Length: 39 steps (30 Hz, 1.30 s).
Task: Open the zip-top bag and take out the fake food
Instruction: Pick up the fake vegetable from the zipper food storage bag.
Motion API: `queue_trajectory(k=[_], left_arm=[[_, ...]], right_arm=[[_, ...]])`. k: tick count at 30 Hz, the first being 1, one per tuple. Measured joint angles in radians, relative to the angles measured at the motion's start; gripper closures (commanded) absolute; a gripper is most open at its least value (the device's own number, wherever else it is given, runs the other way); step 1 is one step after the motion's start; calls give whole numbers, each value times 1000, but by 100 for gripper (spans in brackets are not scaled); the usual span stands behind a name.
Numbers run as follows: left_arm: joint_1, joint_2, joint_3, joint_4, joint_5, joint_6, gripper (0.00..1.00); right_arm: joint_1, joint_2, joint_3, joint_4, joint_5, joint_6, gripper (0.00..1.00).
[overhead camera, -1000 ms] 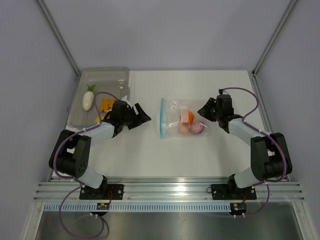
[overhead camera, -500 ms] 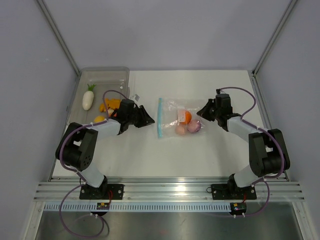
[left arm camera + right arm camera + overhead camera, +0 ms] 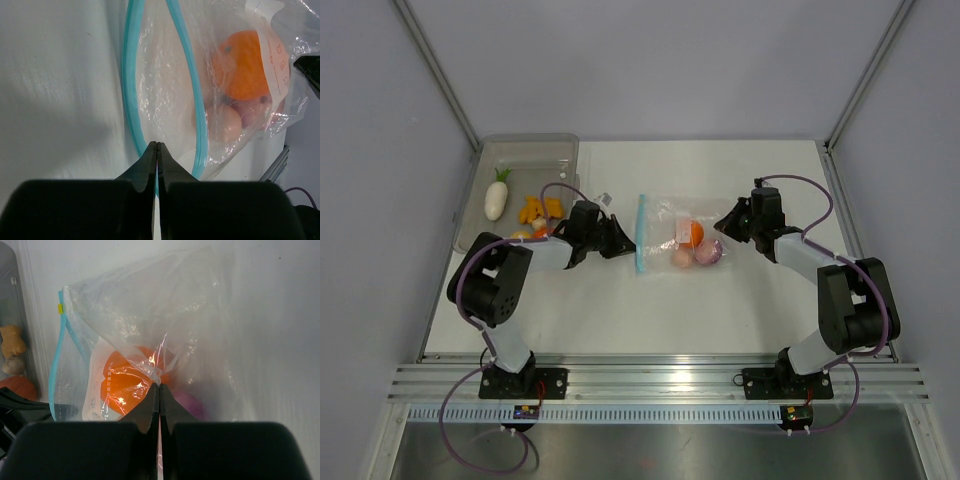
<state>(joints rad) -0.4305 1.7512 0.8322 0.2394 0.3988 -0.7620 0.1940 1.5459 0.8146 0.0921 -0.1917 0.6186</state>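
The zip-top bag (image 3: 665,215) lies mid-table, its light blue zip strip (image 3: 642,232) on the left side. In the left wrist view the strip's two lips (image 3: 131,85) stand apart in a loop. Inside the bag are fake food pieces: an orange one (image 3: 693,233), a pinkish egg (image 3: 682,258) and a purple onion (image 3: 709,252). My left gripper (image 3: 626,248) is shut, with its tips (image 3: 157,145) at the bag's mouth. My right gripper (image 3: 720,222) is shut on puckered clear plastic (image 3: 159,375) at the bag's right end, over the orange piece (image 3: 125,380).
A smoky-grey tray (image 3: 525,150) sits at the back left, holding a white radish (image 3: 497,197) and orange and yellow pieces (image 3: 540,208). Metal frame posts run along both sides. The left arm's elbow is close to the tray's near edge.
My left gripper moved right from beside the tray to the zip strip and shut there. My right gripper shut on the bag's right end, and the bag slid slightly left.
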Motion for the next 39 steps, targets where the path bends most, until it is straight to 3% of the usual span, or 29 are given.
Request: queue_trajectory(k=[18, 22, 23, 26, 34, 39], left_arm=[[-65, 153, -8, 282, 198, -230, 97], [-66, 187, -8, 318, 220, -269, 87], [-66, 190, -8, 324, 224, -274, 76], [-66, 192, -6, 343, 236, -285, 64], [-93, 234, 27, 413, 289, -311, 50], [-104, 256, 37, 430, 309, -324, 48]], right_arm=[[0, 0, 0, 1, 24, 15, 100], [0, 0, 0, 1, 24, 15, 100], [0, 0, 0, 1, 24, 15, 100], [0, 0, 0, 1, 25, 16, 100], [0, 0, -15, 24, 16, 37, 100], [0, 0, -24, 42, 14, 51, 100]])
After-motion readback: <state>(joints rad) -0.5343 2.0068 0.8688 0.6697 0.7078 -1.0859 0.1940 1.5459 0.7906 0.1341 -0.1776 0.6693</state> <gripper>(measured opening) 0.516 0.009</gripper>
